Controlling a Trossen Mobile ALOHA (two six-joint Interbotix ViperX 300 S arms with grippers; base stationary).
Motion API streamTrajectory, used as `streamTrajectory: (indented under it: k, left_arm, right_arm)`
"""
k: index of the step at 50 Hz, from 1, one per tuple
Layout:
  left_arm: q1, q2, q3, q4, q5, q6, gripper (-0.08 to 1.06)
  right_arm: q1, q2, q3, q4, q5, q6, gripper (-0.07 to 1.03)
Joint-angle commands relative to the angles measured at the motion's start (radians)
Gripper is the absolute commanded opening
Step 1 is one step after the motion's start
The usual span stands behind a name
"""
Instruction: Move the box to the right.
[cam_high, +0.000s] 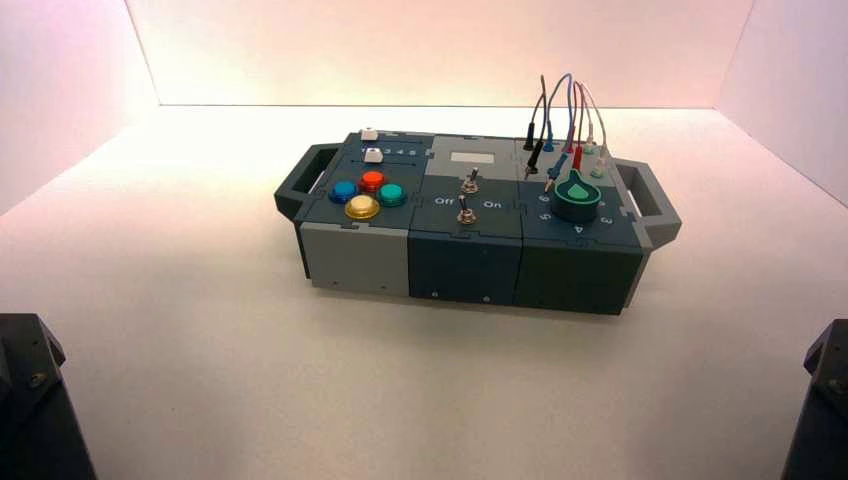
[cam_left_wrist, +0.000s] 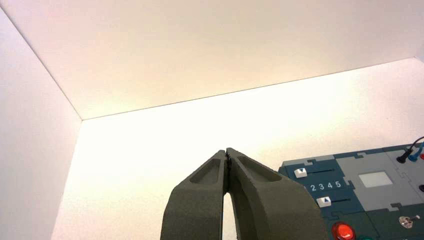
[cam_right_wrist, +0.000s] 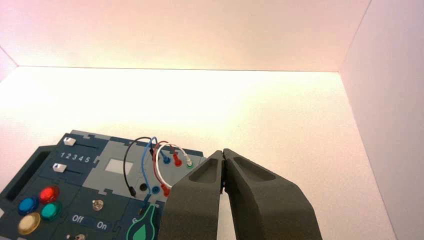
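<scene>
My left gripper (cam_left_wrist: 227, 155) and right gripper (cam_right_wrist: 223, 155) are held high above the table, each with fingertips pressed together, holding nothing. Well ahead of both, the box (cam_high: 470, 215) rests mid-table, its green knob (cam_high: 577, 194) towards my right end.

Light: bright and warm, a bit pink.
Brightest spot: the back wall (cam_high: 440, 50) and the far floor (cam_high: 440, 125).
Near floor: dimmer and greyer.
Shadow: a soft dark strip under the front of the box (cam_high: 465, 225).
Glare: small shiny spots on the yellow button (cam_high: 362, 207) and red button (cam_right_wrist: 48, 194).
Focus: the box looks sharp; both grippers look soft up close in the wrist views.
</scene>
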Motion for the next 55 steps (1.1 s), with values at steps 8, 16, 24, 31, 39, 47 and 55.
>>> streamTrajectory:
  k: [8, 16, 24, 31, 39, 47, 55]
  left_arm:
    - [0.002, 0.0, -0.034, -0.002, -0.002, 0.002, -0.03]
    - [0.003, 0.0, -0.034, -0.002, 0.0, 0.002, -0.03]
    - [0.002, 0.041, -0.035, -0.002, 0.014, 0.003, -0.03]
    - [0.0, 0.129, -0.055, -0.002, 0.043, 0.002, -0.03]
    - [-0.029, 0.21, -0.072, -0.002, 0.064, 0.002, -0.03]
    - [-0.049, 0.374, -0.118, -0.002, 0.158, 0.002, -0.03]
    - [-0.091, 0.56, -0.186, -0.002, 0.259, 0.002, -0.03]
  right_arm:
    - [-0.005, 0.017, -0.037, 0.003, -0.005, 0.005, -0.02]
    - [-0.005, 0.023, -0.037, 0.005, 0.002, 0.005, -0.02]
    - [-0.003, 0.086, -0.043, 0.011, 0.021, 0.005, -0.02]
    - [0.0, 0.158, -0.058, 0.011, 0.048, 0.003, -0.02]
    - [0.0, 0.221, -0.071, 0.017, 0.064, 0.003, -0.02]
    - [-0.002, 0.268, -0.081, 0.02, 0.087, 0.003, -0.02]
    - [-0.002, 0.264, -0.092, 0.02, 0.092, 0.003, -0.02]
